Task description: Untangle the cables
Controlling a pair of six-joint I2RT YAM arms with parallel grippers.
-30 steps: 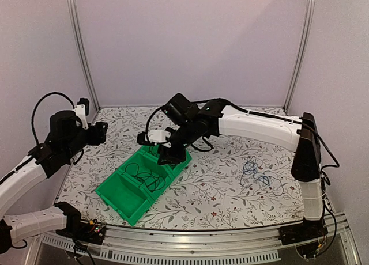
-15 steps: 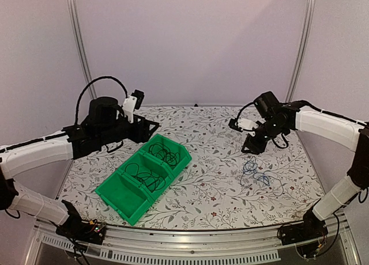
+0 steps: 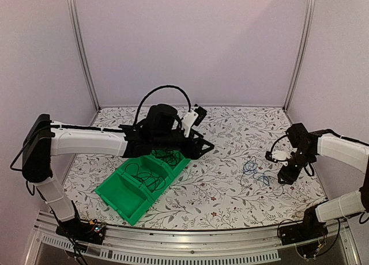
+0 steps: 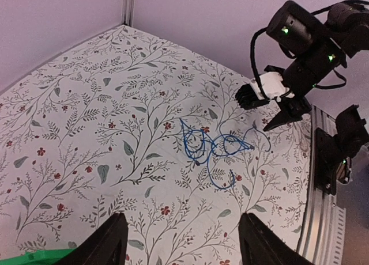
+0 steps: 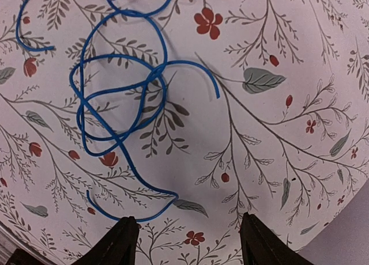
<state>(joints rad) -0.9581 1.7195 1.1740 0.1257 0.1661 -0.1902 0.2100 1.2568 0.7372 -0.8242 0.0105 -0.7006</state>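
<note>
A blue cable (image 3: 255, 173) lies in loose, overlapping loops on the right side of the flower-patterned desk (image 3: 230, 201), well apart from everything else on it. In the right wrist view the blue cable (image 5: 115, 103) crosses itself several times, with one free end curling toward the middle of the picture. From the left wrist view the same tangle (image 4: 216, 150) sits flat on the cloth, with a thin dark strand or two at the edge nearest the right arm (image 3: 340, 150).

The black cables (image 3: 151, 175) are coiled in a green bin (image 3: 124, 199) on the left half of the desk. The bin stands at a slant and has three compartments in a row. The coils fill the middle and far ones.

The right pincer (image 3: 286, 175) hangs just beside the blue tangle on its right side, pointing down at the desk. Its own camera shows the right pincer (image 5: 187, 236) with jaws spread wide and nothing between them. The nearest loop of cable lies close to one fingertip, and whether the two touch cannot be told.

The left arm (image 3: 86, 141) stretches across the far end of the bin. The left pincer (image 3: 204, 147) reaches past the bin toward the middle of the desk. Seen from its wrist, the left pincer (image 4: 181, 233) is wide open and holds nothing.
</note>
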